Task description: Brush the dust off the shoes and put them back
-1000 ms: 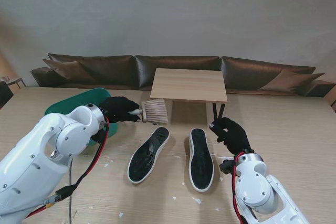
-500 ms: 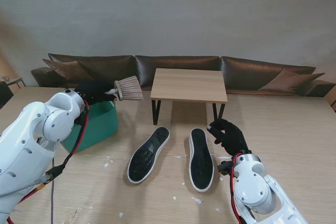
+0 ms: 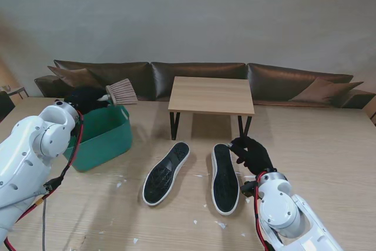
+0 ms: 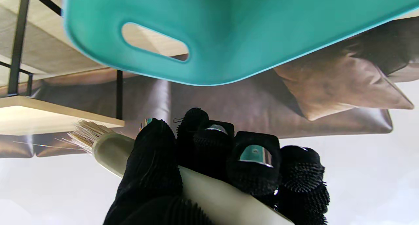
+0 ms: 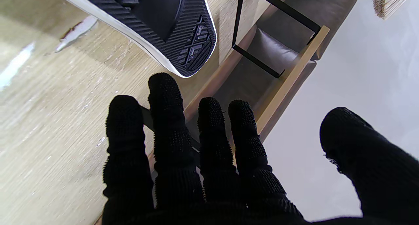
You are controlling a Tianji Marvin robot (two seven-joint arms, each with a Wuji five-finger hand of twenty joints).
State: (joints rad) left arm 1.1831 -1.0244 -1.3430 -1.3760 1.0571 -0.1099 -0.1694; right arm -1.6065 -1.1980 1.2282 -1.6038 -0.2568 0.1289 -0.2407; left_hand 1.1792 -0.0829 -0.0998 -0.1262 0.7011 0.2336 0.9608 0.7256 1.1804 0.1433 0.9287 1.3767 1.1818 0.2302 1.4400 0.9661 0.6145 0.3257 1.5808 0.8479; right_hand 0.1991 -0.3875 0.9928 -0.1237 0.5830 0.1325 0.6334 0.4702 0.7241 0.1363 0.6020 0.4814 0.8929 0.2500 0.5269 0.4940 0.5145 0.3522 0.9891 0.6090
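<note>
Two black shoes with white edges lie soles up on the table: the left shoe (image 3: 166,173) and the right shoe (image 3: 225,177). My left hand (image 3: 87,99) is shut on a brush (image 3: 121,91) with a pale handle (image 4: 209,192) and tan bristles, held above the far rim of the green bin (image 3: 103,136). My right hand (image 3: 251,154) is open, fingers spread, close beside the far end of the right shoe (image 5: 157,25); contact cannot be made out.
A small wooden side table (image 3: 212,95) with black legs stands beyond the shoes. A brown leather sofa (image 3: 194,77) runs along the back. White scraps (image 3: 220,224) lie scattered on the table top near the shoes.
My left hand has carried the brush left and away from the shoes, to over the green bin. My right hand has edged toward the right shoe's far end.
</note>
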